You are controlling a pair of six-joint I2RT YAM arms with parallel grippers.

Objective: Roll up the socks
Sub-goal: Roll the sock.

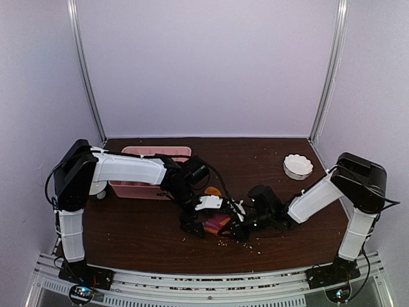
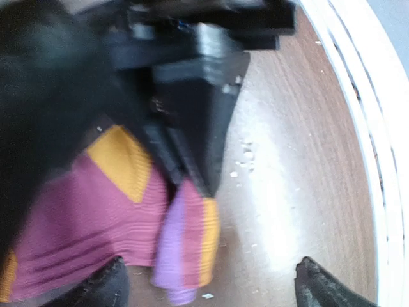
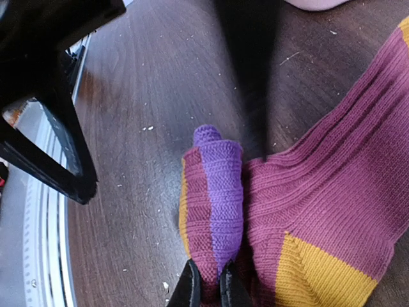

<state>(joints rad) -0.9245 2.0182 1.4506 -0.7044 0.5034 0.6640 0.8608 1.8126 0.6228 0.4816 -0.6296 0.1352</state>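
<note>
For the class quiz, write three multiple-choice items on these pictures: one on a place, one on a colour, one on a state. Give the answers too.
1. The white bowl stands: A at the table's far right; B between the arms' bases; C on the socks.
2. The tray is: A green; B pink; C blue.
3. The right pincer is: A wide open; B out of view; C shut on the socks.
Answers: A, the top view shows it far right; B, its rim is pink; C, its fingers pinch the striped fold.
</note>
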